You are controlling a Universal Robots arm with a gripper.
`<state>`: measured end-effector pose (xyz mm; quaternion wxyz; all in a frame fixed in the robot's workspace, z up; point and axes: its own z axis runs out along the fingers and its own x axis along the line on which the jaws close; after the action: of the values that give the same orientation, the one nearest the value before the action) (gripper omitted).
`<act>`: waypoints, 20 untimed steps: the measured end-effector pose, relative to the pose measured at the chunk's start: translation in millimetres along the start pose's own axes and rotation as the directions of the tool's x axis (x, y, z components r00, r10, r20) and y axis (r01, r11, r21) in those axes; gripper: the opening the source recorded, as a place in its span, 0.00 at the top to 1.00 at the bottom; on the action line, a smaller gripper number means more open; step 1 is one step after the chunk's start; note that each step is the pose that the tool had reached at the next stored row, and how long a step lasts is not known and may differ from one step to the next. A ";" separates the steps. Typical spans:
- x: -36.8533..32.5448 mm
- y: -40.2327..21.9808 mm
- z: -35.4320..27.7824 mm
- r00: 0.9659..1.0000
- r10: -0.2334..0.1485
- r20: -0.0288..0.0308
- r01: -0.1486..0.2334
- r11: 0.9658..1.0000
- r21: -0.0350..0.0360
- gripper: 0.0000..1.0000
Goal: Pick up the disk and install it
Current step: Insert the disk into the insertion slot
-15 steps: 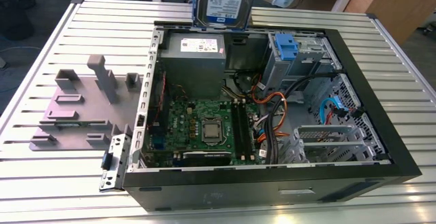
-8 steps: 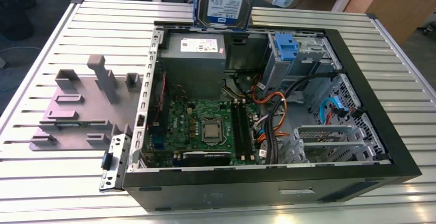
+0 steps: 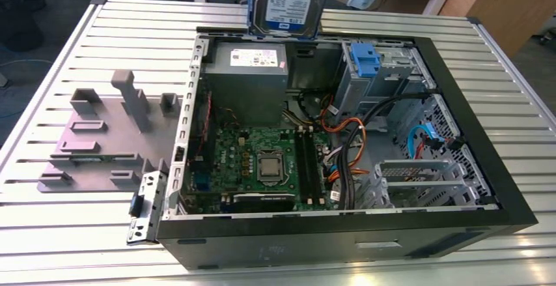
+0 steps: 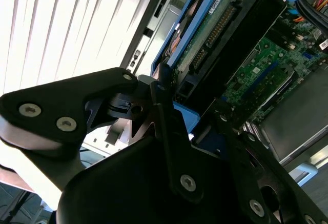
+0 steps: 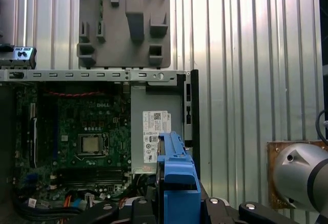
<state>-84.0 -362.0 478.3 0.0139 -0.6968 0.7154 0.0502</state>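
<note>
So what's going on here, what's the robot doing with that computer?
The robot's gripper has grabbed the disk by its blue plastic rails. It holds the disk upright in the air, above the far edge of the open computer case. The disk is not inside the computer yet. A grey plastic stand sits on the metal table beside the case, on the exterior view's left.
</note>
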 end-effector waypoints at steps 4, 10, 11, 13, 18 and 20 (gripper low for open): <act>0.3 -1.0 -0.1 1.000 0.000 0.000 0.000 1.000 0.000 0.63; 0.9 -2.4 -0.2 1.000 0.000 0.000 0.000 1.000 0.000 0.63; 1.0 -2.7 -0.2 1.000 0.000 0.000 0.000 1.000 0.000 0.63; 1.3 -3.1 -0.3 1.000 0.000 0.000 0.000 1.000 0.000 0.63; 1.9 -4.2 -0.4 1.000 0.000 0.000 0.000 1.000 0.000 0.63; 2.1 -4.7 -0.4 1.000 0.000 0.000 0.000 1.000 0.000 0.63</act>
<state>-79.3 -364.3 478.3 0.0139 -0.6968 0.7153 0.0502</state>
